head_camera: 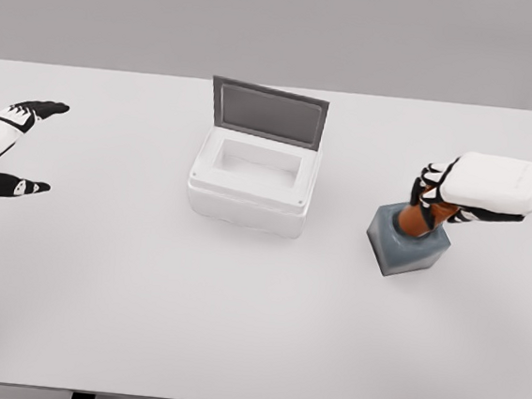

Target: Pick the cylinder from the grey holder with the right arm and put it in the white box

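No text, label, brand, number or sign can be read anywhere in the head view. The surfaces of the white box (254, 181), its raised grey lid (269, 113), the grey holder (408, 244) and the orange cylinder (422, 217) are rendered plain, and no marking is borne by the counter (235, 329). Black and white patches are seen on the fingers of both hands, but no letters or figures are formed by them.
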You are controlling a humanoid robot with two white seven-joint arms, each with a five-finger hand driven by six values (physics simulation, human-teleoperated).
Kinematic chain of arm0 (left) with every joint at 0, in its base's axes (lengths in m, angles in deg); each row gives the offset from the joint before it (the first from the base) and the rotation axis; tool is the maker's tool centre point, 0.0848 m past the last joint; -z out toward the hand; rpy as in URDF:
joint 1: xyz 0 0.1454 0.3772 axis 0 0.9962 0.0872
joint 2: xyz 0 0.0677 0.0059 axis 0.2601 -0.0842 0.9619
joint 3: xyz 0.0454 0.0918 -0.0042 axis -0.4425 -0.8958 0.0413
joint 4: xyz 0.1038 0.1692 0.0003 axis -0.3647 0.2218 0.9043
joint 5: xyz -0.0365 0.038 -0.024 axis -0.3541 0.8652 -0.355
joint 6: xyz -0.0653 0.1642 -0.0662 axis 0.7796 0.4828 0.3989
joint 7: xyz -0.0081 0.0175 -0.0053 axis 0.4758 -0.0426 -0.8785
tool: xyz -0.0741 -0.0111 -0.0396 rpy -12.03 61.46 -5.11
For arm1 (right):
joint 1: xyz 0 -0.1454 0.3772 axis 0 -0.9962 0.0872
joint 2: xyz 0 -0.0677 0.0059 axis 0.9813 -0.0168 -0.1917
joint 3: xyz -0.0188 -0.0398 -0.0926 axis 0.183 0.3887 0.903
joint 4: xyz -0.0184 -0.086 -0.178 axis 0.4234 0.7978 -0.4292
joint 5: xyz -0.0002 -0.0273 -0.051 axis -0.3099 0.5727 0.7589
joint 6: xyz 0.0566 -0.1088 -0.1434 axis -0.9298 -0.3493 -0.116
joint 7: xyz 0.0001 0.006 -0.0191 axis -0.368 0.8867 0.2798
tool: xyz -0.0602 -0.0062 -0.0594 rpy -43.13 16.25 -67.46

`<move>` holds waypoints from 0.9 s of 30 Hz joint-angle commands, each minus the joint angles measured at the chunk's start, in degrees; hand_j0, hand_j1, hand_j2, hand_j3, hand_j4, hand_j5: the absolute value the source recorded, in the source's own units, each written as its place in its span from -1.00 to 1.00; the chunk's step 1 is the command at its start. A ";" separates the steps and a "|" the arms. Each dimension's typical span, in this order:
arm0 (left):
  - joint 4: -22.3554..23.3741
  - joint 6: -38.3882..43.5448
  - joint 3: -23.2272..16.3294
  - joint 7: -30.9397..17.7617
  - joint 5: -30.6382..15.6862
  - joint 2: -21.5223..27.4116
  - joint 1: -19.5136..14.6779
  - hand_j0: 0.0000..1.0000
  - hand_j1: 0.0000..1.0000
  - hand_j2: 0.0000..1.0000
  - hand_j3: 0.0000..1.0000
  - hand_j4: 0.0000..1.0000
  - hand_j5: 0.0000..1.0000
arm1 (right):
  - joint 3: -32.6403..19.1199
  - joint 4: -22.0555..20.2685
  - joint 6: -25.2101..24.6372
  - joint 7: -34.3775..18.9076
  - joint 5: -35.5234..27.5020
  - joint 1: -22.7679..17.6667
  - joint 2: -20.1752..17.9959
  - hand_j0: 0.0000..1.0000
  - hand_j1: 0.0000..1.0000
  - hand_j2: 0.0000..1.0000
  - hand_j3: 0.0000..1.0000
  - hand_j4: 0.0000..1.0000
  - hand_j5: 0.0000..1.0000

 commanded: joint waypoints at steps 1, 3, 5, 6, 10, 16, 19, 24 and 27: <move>-0.04 0.05 0.01 0.03 -0.44 0.07 0.00 1.00 1.00 1.00 1.00 1.00 1.00 | -0.50 -0.47 -0.13 -0.01 -0.58 0.00 -1.18 -0.51 -0.51 -0.51 -0.51 -0.51 -0.51; -0.04 0.05 0.01 0.03 -0.44 0.07 0.00 1.00 1.00 1.00 1.00 1.00 1.00 | -0.59 -0.47 -0.13 -0.01 -0.84 1.23 -0.83 -0.51 -0.51 -0.51 -0.51 -0.51 -0.51; -0.04 0.05 0.01 0.03 -0.44 0.07 0.00 1.00 1.00 1.00 1.00 1.00 1.00 | -0.59 -0.39 -0.13 -0.01 -1.02 2.63 -0.13 -0.48 -0.48 -0.48 -0.48 -0.48 -0.48; -0.21 0.05 0.01 0.03 -0.44 -0.02 0.00 1.00 1.00 1.00 1.00 1.00 1.00 | -0.59 -0.30 -0.13 -0.01 -1.02 3.16 0.84 -0.48 -0.48 -0.48 -0.48 -0.48 -0.48; -0.21 0.05 0.01 0.03 -0.44 -0.02 0.00 1.00 1.00 1.00 1.00 1.00 1.00 | -0.59 0.58 -0.13 -0.01 -1.02 4.57 5.67 -0.48 -0.48 -0.48 -0.48 -0.48 -0.48; -0.13 0.05 0.01 0.03 -0.35 0.07 0.00 1.00 1.00 1.00 1.00 1.00 1.00 | 0.11 4.00 -0.13 -0.01 -0.14 7.12 13.93 -0.48 -0.48 -0.48 -0.48 -0.48 -0.48; -0.13 0.05 0.01 0.03 -0.44 -0.02 0.00 1.00 1.00 1.00 1.00 1.00 1.00 | 0.38 7.26 -0.13 -0.01 1.52 8.61 18.33 -0.49 -0.49 -0.49 -0.49 -0.49 -0.49; -0.13 0.05 0.01 0.03 -0.44 -0.02 0.00 1.00 1.00 1.00 1.00 1.00 1.00 | 2.22 9.37 -0.13 -0.01 2.67 10.37 22.19 -0.49 -0.49 -0.49 -0.49 -0.49 -0.49; -0.21 0.05 0.01 0.03 -0.44 -0.02 0.00 1.00 1.00 1.00 1.00 1.00 1.00 | 3.10 9.98 -0.13 -0.01 3.29 11.86 24.13 -0.49 -0.49 -0.49 -0.49 -0.49 -0.49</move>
